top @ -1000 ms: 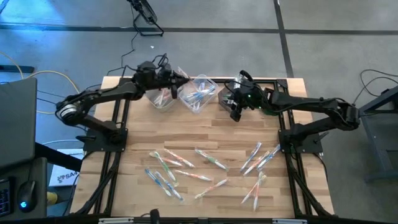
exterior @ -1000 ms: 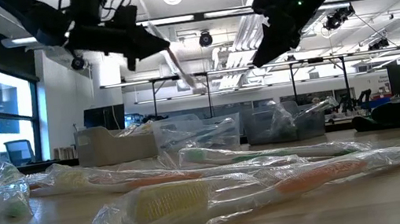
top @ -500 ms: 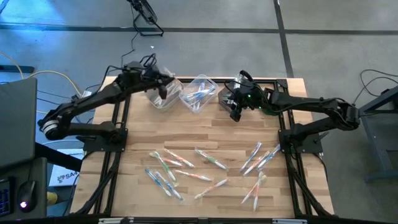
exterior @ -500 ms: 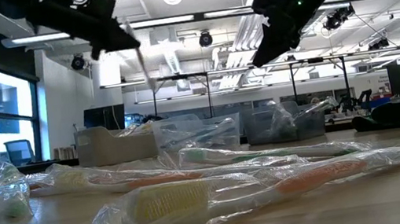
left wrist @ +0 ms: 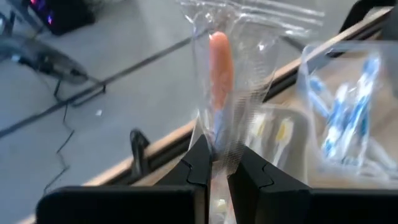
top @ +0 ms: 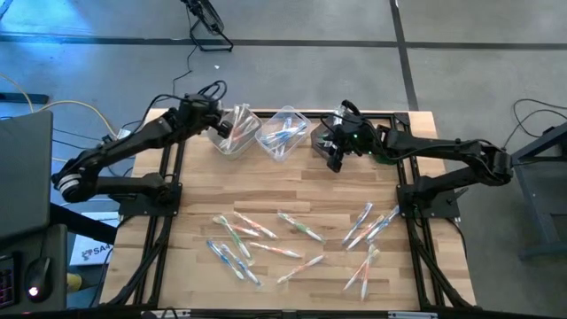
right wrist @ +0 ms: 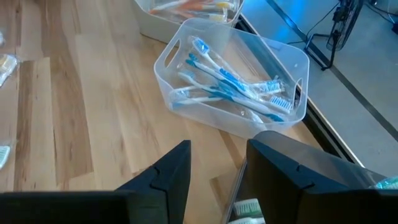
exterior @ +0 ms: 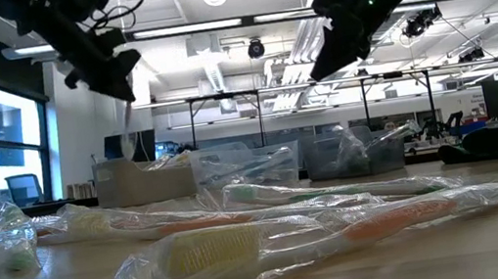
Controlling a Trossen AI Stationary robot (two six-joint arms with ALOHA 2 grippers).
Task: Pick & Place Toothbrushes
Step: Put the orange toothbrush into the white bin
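Note:
Several wrapped toothbrushes [top: 266, 241] lie flat on the wooden table's near half, up close in the low view [exterior: 274, 240]. My left gripper [top: 223, 120] hovers over the left bin [top: 232, 140], which holds orange brushes. It is shut on a wrapped orange-handled toothbrush [left wrist: 221, 62]. The middle bin [right wrist: 233, 74] holds blue brushes. My right gripper [top: 335, 158] hangs still and open over the far right of the table, beside the middle bin [top: 283, 133]. Its fingers [right wrist: 171, 174] stand apart with nothing gripped between them. My left gripper pinches the wrapped toothbrush between its two fingers [left wrist: 200, 163], through the clear wrapper, just behind the orange handle part [left wrist: 219, 127]. The orange end and loose wrapper stick out past the fingertips. The brush hangs slanting down below the gripper [exterior: 129, 118], clear of the bin.
Three bins stand in a row along the far edge [exterior: 141, 180], [exterior: 253, 164], [exterior: 350, 154]. A green-marked brush [right wrist: 245, 205] shows under my right gripper. A second cluster of wrapped brushes [top: 368, 230] lies near the right edge. Bare wood lies between the bins and the loose brushes.
My left gripper has swung toward the table's left edge, from between the left and middle bins to over the left bin, and has turned. The held toothbrush, which pointed slanting toward the middle bin, now hangs nearly straight down. My right arm has kept still.

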